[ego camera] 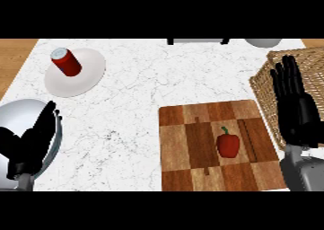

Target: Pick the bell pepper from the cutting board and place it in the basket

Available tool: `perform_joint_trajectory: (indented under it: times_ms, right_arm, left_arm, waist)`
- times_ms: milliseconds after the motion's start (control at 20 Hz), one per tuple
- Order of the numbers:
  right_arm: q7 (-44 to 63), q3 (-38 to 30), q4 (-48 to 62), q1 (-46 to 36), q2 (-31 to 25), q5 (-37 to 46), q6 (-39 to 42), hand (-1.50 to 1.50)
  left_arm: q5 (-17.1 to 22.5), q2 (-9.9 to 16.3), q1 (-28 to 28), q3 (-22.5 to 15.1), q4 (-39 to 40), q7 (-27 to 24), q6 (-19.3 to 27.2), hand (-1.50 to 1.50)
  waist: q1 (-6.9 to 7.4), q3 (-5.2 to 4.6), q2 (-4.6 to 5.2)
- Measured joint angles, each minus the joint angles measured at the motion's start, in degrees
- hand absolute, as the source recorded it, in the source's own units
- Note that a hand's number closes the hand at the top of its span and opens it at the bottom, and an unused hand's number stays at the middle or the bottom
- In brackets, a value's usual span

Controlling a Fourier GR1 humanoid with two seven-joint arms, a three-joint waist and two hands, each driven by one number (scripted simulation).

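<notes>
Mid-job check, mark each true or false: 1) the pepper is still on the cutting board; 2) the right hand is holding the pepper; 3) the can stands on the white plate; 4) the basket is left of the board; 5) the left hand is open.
1) True: the red bell pepper lies on the cutting board.
2) False: the right hand is open, above the basket's near wall, apart from the pepper.
3) True: the red can is on the white plate.
4) False: the basket is right of the board.
5) True: the left hand is open, over a grey bowl.

no words to read, no numbers, no signs, red can (67, 62) in the upper left shows no name
</notes>
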Motion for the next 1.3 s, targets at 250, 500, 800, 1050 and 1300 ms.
perform_joint_trajectory:
  times_ms: [250,500,800,1050,1300]
  right_arm:
    - [-1.96,1.22,2.92,-4.71,0.57,-4.45,7.38,1.50]
    - [-4.39,12.26,4.73,-8.69,2.74,-1.87,15.69,-1.50]
    - [0.31,24.62,6.43,-9.94,7.46,14.40,7.68,-1.50]
    - [12.71,25.96,5.51,-15.10,-0.80,27.90,6.27,-1.50]
    - [26.45,25.30,-0.39,-22.11,-10.48,33.32,15.86,-1.50]
  left_arm:
    - [-1.61,-1.84,0.96,-3.01,-0.79,0.68,-0.45,0.00]
    - [-2.06,-2.30,2.20,-6.20,2.12,3.67,-2.41,0.00]
    - [-2.56,-2.06,4.01,-6.07,2.63,4.32,-2.48,0.00]
    - [-2.69,-1.59,5.53,-5.46,2.35,4.19,-2.21,0.00]
    - [-2.51,-1.50,6.51,-4.92,1.85,4.58,-1.94,0.00]
  waist:
    - [0.56,-0.05,0.79]
    - [1.86,-0.53,1.49]
    - [0.60,-0.67,0.92]
    - [-0.96,-0.85,0.16]
    - [-1.90,-0.85,-0.13]
